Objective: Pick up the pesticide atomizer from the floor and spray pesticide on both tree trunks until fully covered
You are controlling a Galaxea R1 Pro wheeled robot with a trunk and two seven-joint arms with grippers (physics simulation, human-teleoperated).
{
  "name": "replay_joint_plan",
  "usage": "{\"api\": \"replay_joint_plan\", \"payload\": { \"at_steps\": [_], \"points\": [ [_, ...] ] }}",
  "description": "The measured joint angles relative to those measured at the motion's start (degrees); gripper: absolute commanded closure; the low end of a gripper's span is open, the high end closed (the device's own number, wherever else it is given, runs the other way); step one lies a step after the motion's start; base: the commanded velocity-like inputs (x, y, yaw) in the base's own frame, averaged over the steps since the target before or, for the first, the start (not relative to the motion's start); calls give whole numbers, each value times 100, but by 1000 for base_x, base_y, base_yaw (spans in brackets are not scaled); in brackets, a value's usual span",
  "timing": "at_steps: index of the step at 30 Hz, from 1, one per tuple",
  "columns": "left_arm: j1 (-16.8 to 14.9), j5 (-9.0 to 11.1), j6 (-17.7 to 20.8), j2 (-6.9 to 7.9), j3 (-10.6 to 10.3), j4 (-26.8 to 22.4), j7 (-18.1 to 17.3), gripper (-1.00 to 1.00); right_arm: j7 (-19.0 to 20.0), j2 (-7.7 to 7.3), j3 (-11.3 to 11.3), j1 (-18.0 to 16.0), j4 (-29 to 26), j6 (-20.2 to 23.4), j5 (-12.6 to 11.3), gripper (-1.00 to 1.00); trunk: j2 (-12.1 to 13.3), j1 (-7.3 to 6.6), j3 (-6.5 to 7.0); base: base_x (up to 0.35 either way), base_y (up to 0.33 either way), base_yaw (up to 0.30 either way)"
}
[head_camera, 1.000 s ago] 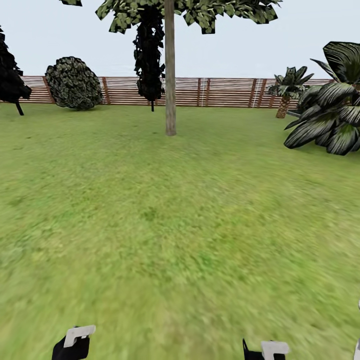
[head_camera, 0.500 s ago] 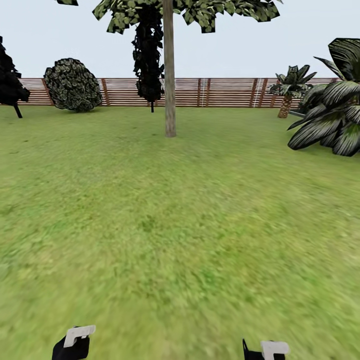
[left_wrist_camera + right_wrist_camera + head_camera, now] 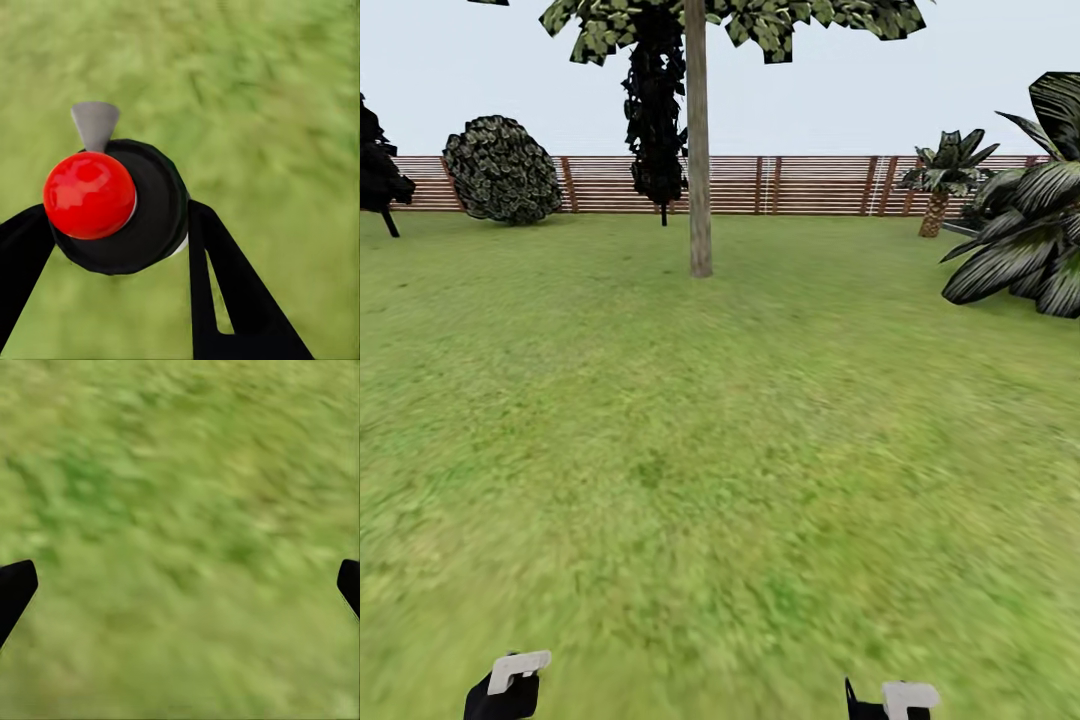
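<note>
R wrist cam: I see blurred green lawn (image 3: 180, 510) across the frame. Right gripper (image 3: 180, 585) hangs above the lawn w/ jaws spread wide; two black fingertips (image 3: 15, 589) sit well apart at opposite frame edges. Nothing but grass between the tips.

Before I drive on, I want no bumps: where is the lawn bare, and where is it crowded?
Bare lawn runs from the grippers up to the tree trunk. It also stays bare left of the trunk, up to the fence. Crowded: the striped palms at right, the round bush at the fence.
</note>
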Motion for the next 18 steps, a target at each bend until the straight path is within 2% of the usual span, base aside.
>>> {"api": "replay_joint_plan", "payload": {
  "at_steps": [3, 12, 18],
  "points": [
    [0, 0, -2, 0, 0, 0, 0, 100, 0, 0, 0, 0, 0, 0, 0, -100, 0, 0, 0, 339, 0, -128],
    [0, 1, -1, 0, 0, 0, 0, 100, -5, 0, 0, 0, 0, 0, 0, -100, 0, 0, 0, 339, 0, -269],
    [0, 1, 1, 0, 0, 0, 0, 100, -9, 0, 0, 0, 0, 0, 0, -100, 0, 0, 0, 339, 0, -49]
  ]
}}
